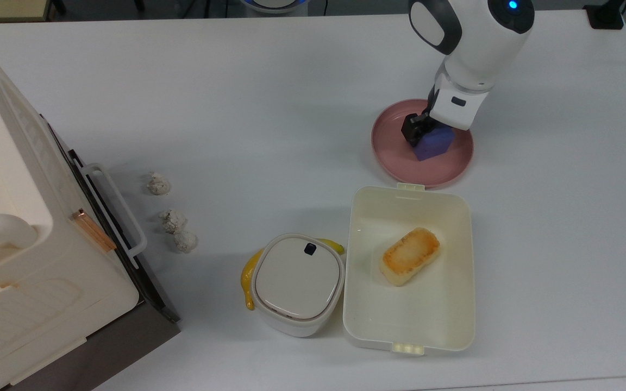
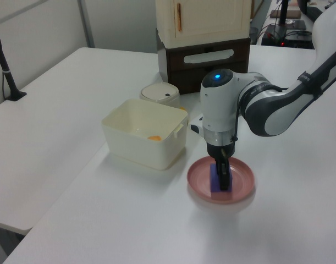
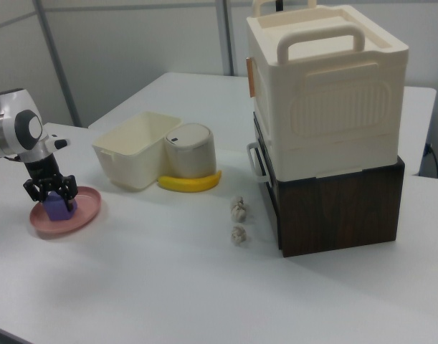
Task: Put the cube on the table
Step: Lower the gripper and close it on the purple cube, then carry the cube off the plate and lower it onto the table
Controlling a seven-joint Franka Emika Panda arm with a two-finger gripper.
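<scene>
The blue-purple cube (image 1: 433,145) sits on the round pink plate (image 1: 394,157), which rests on the white table (image 1: 237,108). My gripper (image 1: 427,132) is lowered over the cube, pointing down. In the right view the gripper (image 3: 51,192) is open, with one dark finger on each side of the cube (image 3: 59,208). In the left view a black finger (image 2: 224,175) covers part of the cube (image 2: 214,181) on the plate (image 2: 240,190). The arm hides the cube's top in the top view.
A cream tray (image 1: 356,304) holding a toasted bread block (image 1: 409,255) lies just below the plate in the top view. Beside it stand a lidded white container (image 1: 298,282) and a banana (image 1: 246,279). Three white lumps (image 1: 158,183) and a big cream cabinet (image 1: 19,244) are on the top view's left.
</scene>
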